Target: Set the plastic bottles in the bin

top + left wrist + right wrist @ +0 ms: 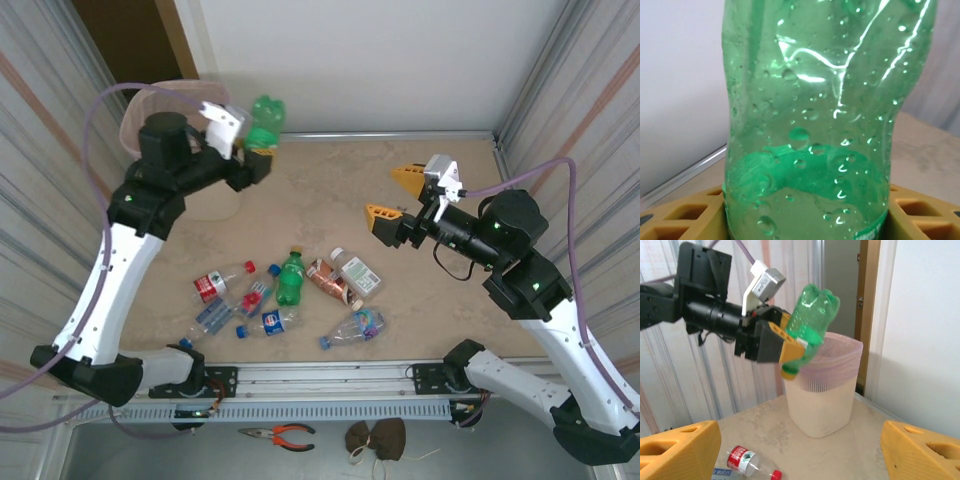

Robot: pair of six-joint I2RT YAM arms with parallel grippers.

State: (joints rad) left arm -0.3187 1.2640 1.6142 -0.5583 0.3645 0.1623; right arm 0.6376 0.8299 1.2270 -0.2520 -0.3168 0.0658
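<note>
Right wrist view showed left gripper clamped on green bottle, tilted base-up near bin rim. Top external put bin at 10 o'clock, loose bottles at 6 o'clock, right gripper spread, empty.

A beige, marbled tabletop meets a plain white wall at the back. A pale ribbed panel closes the left side, a matching panel the right (both streaked with faint pink stripes). A brown wooden door shows at the upper left. An aluminium rail edges the table's near side
</note>
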